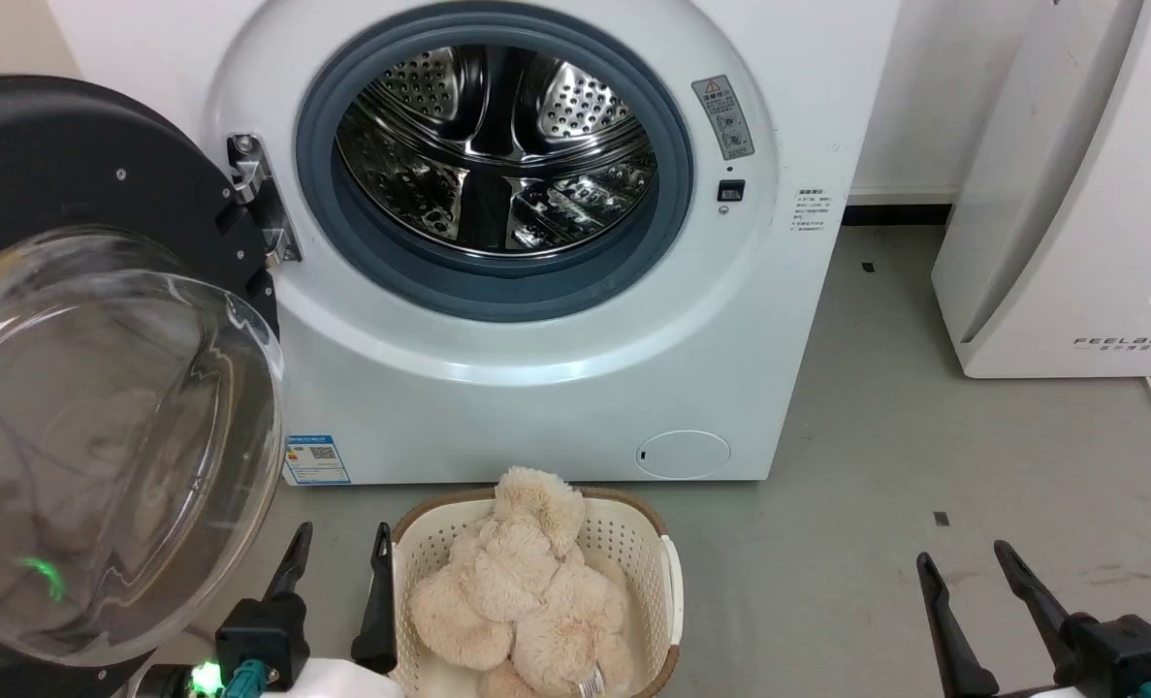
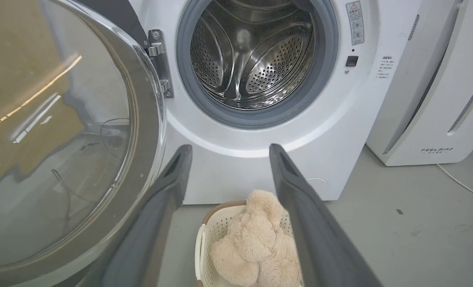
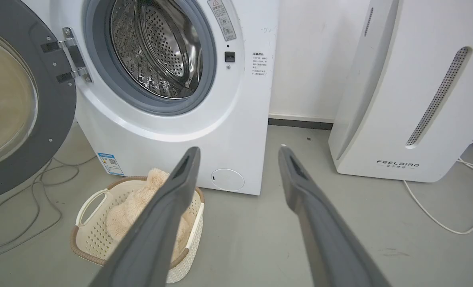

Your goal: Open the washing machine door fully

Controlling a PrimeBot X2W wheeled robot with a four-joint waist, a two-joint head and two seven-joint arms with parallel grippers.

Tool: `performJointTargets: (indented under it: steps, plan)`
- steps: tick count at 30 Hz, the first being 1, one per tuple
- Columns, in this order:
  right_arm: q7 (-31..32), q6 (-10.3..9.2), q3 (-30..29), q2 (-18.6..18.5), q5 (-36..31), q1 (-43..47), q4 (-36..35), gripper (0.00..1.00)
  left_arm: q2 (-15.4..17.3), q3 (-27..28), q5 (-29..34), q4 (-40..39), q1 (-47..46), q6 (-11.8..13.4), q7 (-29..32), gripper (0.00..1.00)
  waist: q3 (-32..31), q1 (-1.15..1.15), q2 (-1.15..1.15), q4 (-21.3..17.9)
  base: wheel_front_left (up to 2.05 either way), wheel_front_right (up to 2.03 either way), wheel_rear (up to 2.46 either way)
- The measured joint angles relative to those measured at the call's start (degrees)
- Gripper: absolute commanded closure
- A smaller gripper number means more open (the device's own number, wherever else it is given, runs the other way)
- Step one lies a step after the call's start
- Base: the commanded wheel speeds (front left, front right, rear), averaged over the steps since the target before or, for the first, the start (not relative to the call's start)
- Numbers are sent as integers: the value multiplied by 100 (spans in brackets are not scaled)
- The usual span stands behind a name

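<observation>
Washing machine door (image 1: 80, 184): swung wide at frame left, edge clear of washing machine (image 1: 536, 388); open floor (image 1: 876, 465) lower right. Left gripper (image 1: 342, 531), right gripper (image 1: 963, 555): fingers spread wide, holding nothing.

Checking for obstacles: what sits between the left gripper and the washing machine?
A cream basket with a beige plush toy, ahead of the left gripper and before the washing machine; left wrist view.

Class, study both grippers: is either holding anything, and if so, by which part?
Nothing is held. The left gripper and right gripper both stand open and empty; the washing machine door is ungripped.
</observation>
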Motion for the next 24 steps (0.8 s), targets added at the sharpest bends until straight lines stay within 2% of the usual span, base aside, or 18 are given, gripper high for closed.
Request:
performJointTargets:
  steps: [1,2,19,24]
  plan:
    - [-1,0,1,0,0,0,0,0,2,-15,2,-2,0,0,0,0,0,0,0,2,0,0,0]
    - [-10,0,3,0,0,0,0,100,3,-29,1,-4,1,-1,1,100,1,0,0,4,0,0,0]
    - [10,0,20,-1,-8,-18,41,100,-99,97,108,-23,0,-82,93,100,21,0,0,0,0,0,0]
    - [11,0,41,-1,-11,-58,79,100,-143,188,194,-45,0,-179,146,100,33,0,0,-2,0,0,0]
